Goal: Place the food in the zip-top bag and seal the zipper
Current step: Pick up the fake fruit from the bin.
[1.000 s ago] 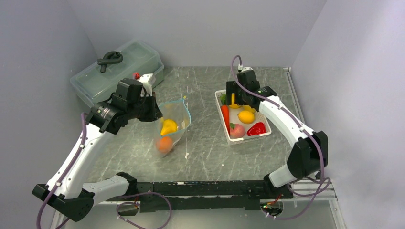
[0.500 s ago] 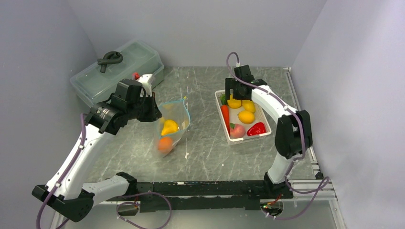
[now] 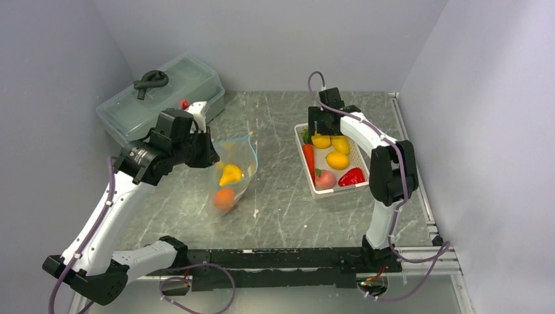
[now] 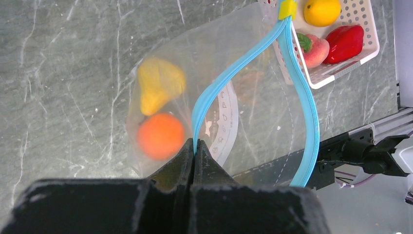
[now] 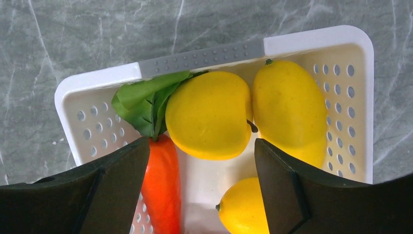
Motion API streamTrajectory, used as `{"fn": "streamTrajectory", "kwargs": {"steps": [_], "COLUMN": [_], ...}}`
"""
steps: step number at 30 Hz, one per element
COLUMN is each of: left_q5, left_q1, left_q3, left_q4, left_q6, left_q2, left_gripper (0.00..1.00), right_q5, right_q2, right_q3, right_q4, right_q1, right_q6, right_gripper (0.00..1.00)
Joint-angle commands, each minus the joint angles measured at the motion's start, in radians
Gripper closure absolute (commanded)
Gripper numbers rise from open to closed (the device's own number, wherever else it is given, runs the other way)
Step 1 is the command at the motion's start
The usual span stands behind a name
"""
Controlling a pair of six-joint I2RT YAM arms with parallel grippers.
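The clear zip-top bag [image 3: 235, 171] hangs from my left gripper [image 3: 208, 152], which is shut on its teal zipper [image 4: 243, 68] at one end [image 4: 195, 144]. The mouth gapes open. An orange [image 4: 160, 136] and a yellow piece [image 4: 156, 87] lie inside the bag. My right gripper [image 3: 319, 133] is open over the far end of the white basket [image 5: 204, 56], its fingers either side of a yellow mango [image 5: 209, 114]. Beside that are a second mango [image 5: 290, 107], a lemon [image 5: 243, 207], a carrot [image 5: 163, 185] with green leaves [image 5: 143, 100], a peach [image 3: 324, 178] and a red pepper [image 3: 351, 176].
A large translucent lidded box [image 3: 190, 82] stands at the back left with a black object [image 3: 150, 80] on its lid. Grey walls close in on three sides. A small white scrap [image 3: 255, 212] lies on the table near the bag. A black rail [image 3: 281, 258] runs along the front edge.
My right gripper has moved slightly toward the far end of the basket and its arm has folded in closer. My left gripper and the bag have barely moved.
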Motion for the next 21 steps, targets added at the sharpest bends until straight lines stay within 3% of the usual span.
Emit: {"fn": "streamTrajectory", "kwargs": {"steps": [1,14,17,21], "left_q5": [-0.009,-0.010,-0.006,-0.003], "left_q1": [0.003,0.003,0.003,0.003], "left_q3": [0.049,0.049,0.048,0.044], "left_q4": [0.004,-0.004,-0.003,-0.002], "left_q6": [0.012,0.003,0.001,-0.004], "left_q2": [-0.017,-0.027,-0.027,-0.030], "left_gripper": [1.00,1.00,1.00,1.00], "right_q5": [-0.022,-0.001,0.000,0.003], "right_q2": [0.030,0.087,0.085,0.084], "right_q3": [0.055,0.043,0.026,0.019], "right_q4": [0.039,0.049,0.062,0.060], "right_q1": [-0.012,-0.018,-0.021,-0.024], "right_q6": [-0.020,-0.049,-0.056,-0.063], "right_gripper": [0.19,0.26,0.34,0.55]}}
